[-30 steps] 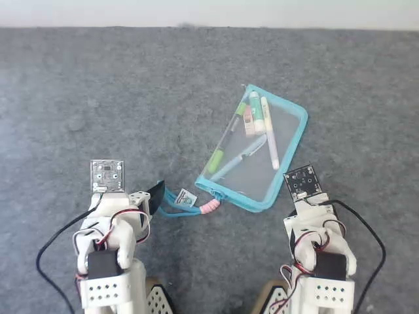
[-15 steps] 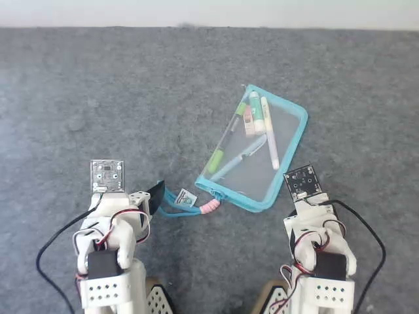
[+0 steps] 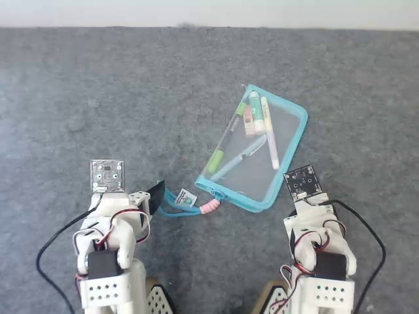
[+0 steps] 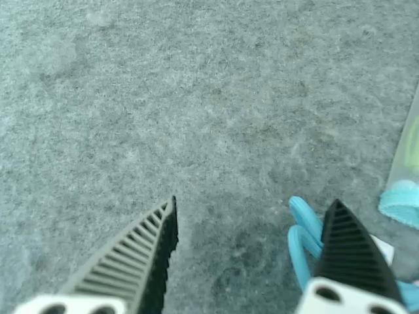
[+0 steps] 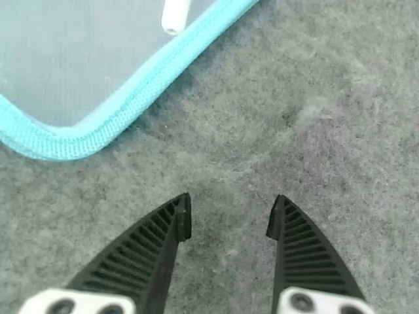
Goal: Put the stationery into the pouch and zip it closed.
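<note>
The left jaws are held open, low over the bench (image 4: pixel 196 98), and nothing is gripped between them. In the left wrist view the blue strap (image 4: pixel 302 229) is seen just beside one jaw, at the lower right of the frame. The right jaws are also parted and empty, above bare bench. The turquoise corner of the pouch (image 5: pixel 131 98) is near them, in the upper left of the right wrist view.

In the high view the pouch (image 3: pixel 255 176) lies tilted at the centre right, just beyond the two arms. The stationery (image 3: pixel 256 114) is seen inside it through the clear wall, and the pink puller (image 3: pixel 209 207) rests at its lower left corner.

Compared with the two earlier high views, nothing has been moved: arms, pouch and strap are in the same places. The task is therefore judged to be finished or almost finished, though it cannot be told whether the zip is fully closed.

The gap between the jaws is made clear by the wrist views. The whole pouch and its contents are given by the high view.
</note>
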